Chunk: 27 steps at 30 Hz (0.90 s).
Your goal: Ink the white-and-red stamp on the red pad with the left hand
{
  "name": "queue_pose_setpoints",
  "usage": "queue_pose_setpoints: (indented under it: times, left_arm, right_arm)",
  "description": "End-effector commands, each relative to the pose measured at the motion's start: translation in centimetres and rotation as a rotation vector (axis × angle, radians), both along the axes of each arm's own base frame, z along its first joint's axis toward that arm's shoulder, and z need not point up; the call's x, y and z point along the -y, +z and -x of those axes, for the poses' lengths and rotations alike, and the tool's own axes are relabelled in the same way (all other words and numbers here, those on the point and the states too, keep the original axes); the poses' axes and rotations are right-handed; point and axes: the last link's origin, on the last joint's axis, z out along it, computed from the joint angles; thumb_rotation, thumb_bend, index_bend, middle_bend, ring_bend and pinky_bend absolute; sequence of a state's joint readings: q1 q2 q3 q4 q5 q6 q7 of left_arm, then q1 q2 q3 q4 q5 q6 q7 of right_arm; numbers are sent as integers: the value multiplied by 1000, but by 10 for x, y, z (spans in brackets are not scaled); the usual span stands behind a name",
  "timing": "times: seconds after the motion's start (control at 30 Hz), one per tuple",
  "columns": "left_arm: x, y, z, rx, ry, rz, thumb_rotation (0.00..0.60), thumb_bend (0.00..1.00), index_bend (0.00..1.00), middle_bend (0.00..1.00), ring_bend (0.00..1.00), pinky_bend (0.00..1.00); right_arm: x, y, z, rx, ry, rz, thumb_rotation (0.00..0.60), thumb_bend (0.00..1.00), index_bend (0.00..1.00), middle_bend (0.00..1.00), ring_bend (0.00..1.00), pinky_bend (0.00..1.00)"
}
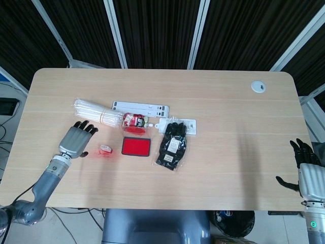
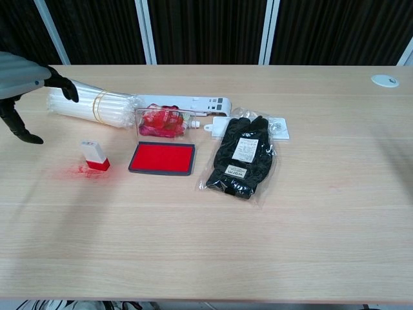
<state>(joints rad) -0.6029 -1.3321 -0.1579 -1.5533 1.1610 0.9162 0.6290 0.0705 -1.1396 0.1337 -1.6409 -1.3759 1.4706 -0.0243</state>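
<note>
Head view: pale wood table (image 1: 223, 101) before dark slatted panels, left hand (image 1: 77, 140) empty, fingers spread, just left of white-and-red stamp (image 1: 105, 149), red pad (image 1: 136, 147) beside, right hand (image 1: 310, 173) empty, fingers apart, at table's edge; chest view: stamp (image 2: 93, 155) upright on red smear, white body, red base.

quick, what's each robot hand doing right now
Left robot hand: open, holding nothing, beside the stamp.
Right robot hand: open, holding nothing.

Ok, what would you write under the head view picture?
Left hand open beside the stamp, red pad just past it.
</note>
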Motion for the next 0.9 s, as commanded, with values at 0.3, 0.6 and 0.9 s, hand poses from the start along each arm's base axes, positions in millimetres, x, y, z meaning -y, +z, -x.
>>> queue_pose_setpoints:
  times: [0.3, 0.6, 0.9]
  left_arm:
    - [-5, -32, -3, -12, 9, 48, 600, 149, 321, 310, 156, 240]
    - [-5, -53, -3, -16, 16, 80, 600, 195, 372, 359, 170, 244]
    - [-6, -68, -4, -10, 13, 99, 600, 253, 413, 401, 182, 250]
  right_arm:
    - [0, 0, 0, 6, -3, -1, 600, 5, 0, 0, 0, 178]
    - [1, 0, 0, 13, -3, 4, 600, 9, 0, 0, 0, 177]
    - [1, 1, 0, 20, -3, 6, 600, 13, 0, 0, 0, 178]
